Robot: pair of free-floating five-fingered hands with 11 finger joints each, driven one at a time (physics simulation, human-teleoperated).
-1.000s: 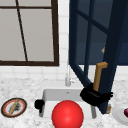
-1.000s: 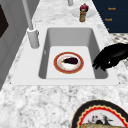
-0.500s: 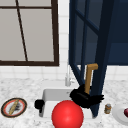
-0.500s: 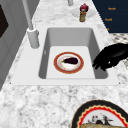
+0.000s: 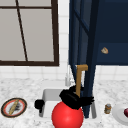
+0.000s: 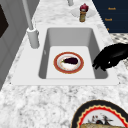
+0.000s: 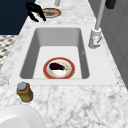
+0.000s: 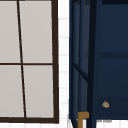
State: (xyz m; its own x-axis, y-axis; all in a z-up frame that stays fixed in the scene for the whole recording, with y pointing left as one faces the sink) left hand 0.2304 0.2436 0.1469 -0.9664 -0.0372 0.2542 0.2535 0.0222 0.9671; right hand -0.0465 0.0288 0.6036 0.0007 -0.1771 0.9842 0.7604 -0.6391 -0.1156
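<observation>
Just in front of the red ball's top edge, the right hand (image 5: 72, 98) is palm-down against the lower end of the handle (image 5: 80, 75) on the open cabinet door (image 5: 88, 50), some fingers splayed rightward; whether it has really closed round the bar I cannot tell. Working the door looks to be the step in hand, and moving it would call for a firm wrap there. The left hand (image 5: 39, 103) hangs loose-fingered by the sink (image 5: 48, 93).

Two glossy black hands (image 5: 72, 98); armless
</observation>
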